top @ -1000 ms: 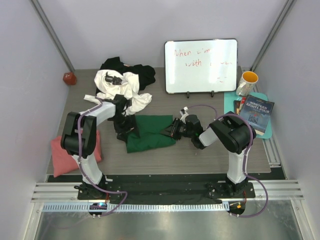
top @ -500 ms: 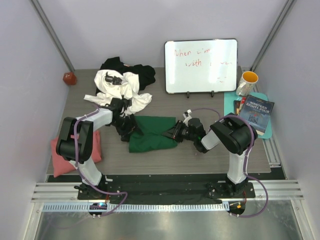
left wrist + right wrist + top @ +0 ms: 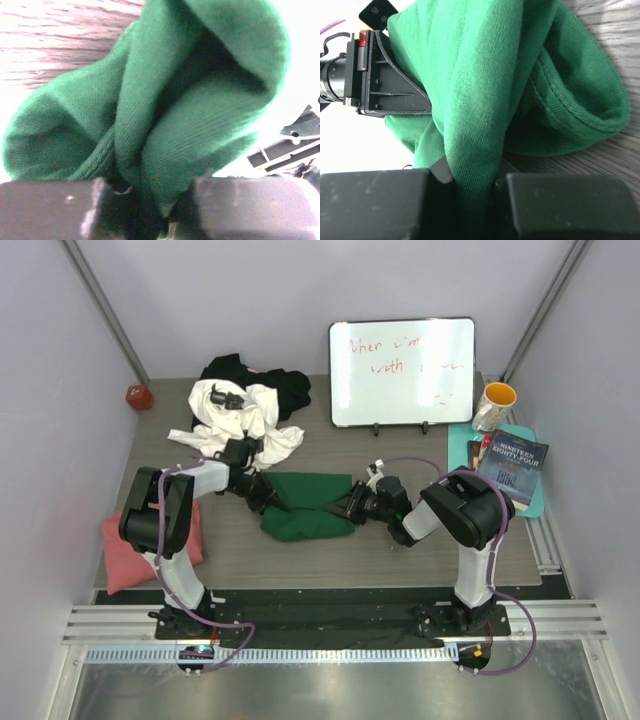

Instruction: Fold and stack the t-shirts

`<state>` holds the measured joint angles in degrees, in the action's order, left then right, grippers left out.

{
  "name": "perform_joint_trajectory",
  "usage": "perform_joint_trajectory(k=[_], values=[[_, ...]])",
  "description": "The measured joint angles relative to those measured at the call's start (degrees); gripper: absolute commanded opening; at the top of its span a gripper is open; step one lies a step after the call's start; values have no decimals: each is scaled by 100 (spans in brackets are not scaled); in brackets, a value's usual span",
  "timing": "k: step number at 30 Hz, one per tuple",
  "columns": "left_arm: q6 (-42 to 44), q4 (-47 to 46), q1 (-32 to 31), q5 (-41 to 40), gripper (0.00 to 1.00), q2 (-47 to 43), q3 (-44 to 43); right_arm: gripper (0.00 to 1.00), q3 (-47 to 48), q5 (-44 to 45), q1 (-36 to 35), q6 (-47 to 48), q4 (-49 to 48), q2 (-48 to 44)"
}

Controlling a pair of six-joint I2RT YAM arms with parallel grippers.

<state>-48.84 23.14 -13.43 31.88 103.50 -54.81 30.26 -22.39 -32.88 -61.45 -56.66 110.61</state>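
With my left gripper [image 3: 262, 490] and right gripper [image 3: 352, 505] each clamped on opposite ends of the green tee [image 3: 305, 512], which sags bunched over the middle of the table [image 3: 330, 562], I judge uneven pulling could slip the cloth free and skew the fold.

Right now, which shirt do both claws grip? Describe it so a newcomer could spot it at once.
From the whiteboard at the back of the table, come forward to mid-table: the dark green t-shirt lies bunched between the left claw and right claw. It is the only green cloth; the white tee and black tee are heaped behind it, the salmon pink tee at the near left.
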Motion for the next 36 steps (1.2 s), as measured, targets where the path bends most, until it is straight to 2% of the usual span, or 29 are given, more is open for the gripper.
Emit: perform_joint_trajectory(k=[5,6,8,14,20,25,30,36], values=[[9,-61,-33,-44,0,9,-9,31,0,-2,0,-9,-2,-2],[13,-55,-37,-57,0,9,-15,38,2,-7,0,-11,-2,-13],[28,-28,-37,-92,0,4,-31,43,0,-11,0,-9,72,-92],[221,142,-70,-518,0,-199,-122,48,-87,203,0,396,1272,-1036],[431,330,15,-929,0,-612,-243,49,-79,560,0,935,2618,-2503],[579,516,85,-1047,0,-820,-398,49,-79,778,0,1145,3294,-3418],[813,1104,131,-1215,0,-898,-691,49,-50,1099,11,1320,3982,-3993],[1040,1493,157,-1346,0,-898,-835,49,299,1401,87,1512,4763,-4266]])
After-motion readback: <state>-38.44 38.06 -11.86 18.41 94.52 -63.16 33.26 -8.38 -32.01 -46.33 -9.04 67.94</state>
